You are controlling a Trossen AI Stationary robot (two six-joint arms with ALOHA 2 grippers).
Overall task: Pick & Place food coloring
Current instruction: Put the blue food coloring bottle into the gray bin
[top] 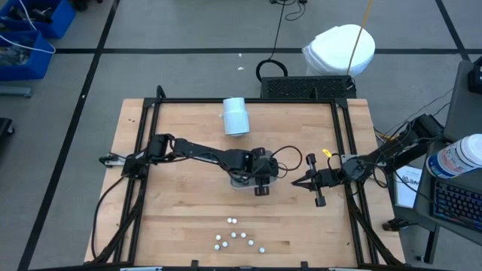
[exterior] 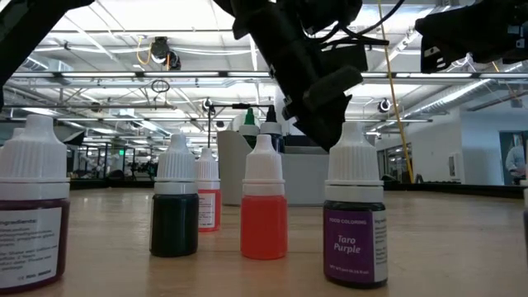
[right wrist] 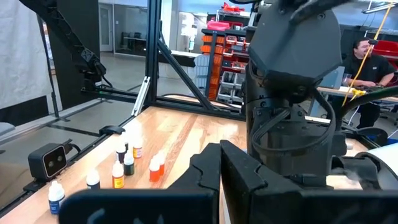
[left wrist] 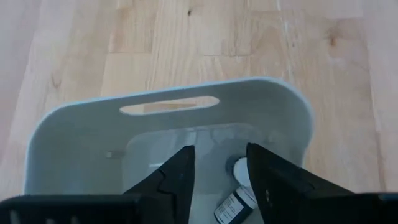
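My left gripper (left wrist: pixel 219 152) hangs open over the grey tray (left wrist: pixel 74 143), which stands mid-table (top: pixel 236 181); its fingers slant down and have nothing between them. Two dark food coloring bottles (left wrist: pixel 235 202) with white caps lie on the tray's floor, partly hidden by one finger. Several more food coloring bottles (top: pixel 239 235) stand upright near the table's front edge; the low view shows them close up, among them a red one (exterior: pixel 264 210) and a purple one (exterior: pixel 355 223). My right gripper (top: pixel 295 181) waits shut to the right of the tray.
A white cylinder (top: pixel 236 117) lies on the table beyond the tray. A black frame (top: pixel 248 101) runs around the tabletop. Bare wood lies between the tray and the standing bottles. A person (right wrist: pixel 367 59) sits in the room beyond the table.
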